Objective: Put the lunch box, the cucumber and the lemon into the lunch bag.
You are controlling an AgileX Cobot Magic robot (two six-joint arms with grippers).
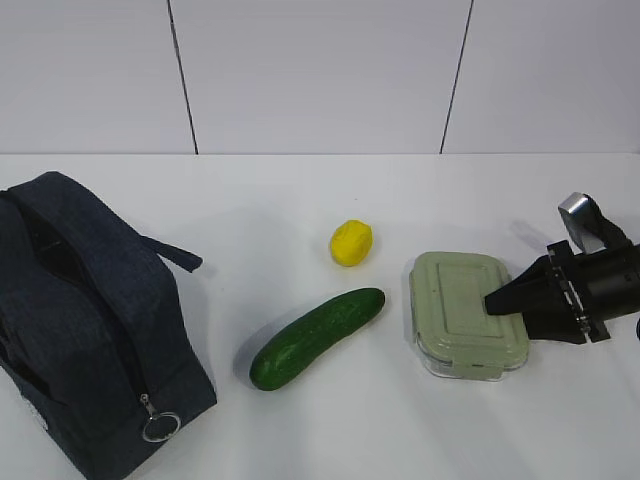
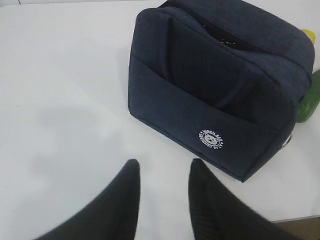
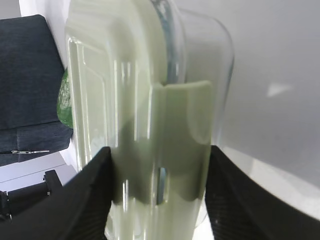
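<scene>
The lunch box [image 1: 465, 312], clear with a sage-green lid, lies on the white table at the right. My right gripper [image 1: 500, 305] comes from the right, and its jaws close on the box's right end, one on the lid and one beneath. The box fills the right wrist view [image 3: 145, 125] between the two fingers of the right gripper [image 3: 157, 155]. The cucumber [image 1: 317, 337] lies in the middle and the lemon [image 1: 351, 242] sits behind it. The navy lunch bag [image 1: 80, 320] stands at the left. My left gripper [image 2: 162, 167] is open and empty over bare table, short of the bag [image 2: 220, 90].
The bag's metal ring pull [image 1: 160, 427] hangs at its front corner. The cucumber [image 2: 311, 100] and the lemon [image 2: 310, 36] peek out past the bag in the left wrist view. The table's front edge [image 2: 295, 218] is close to the bag.
</scene>
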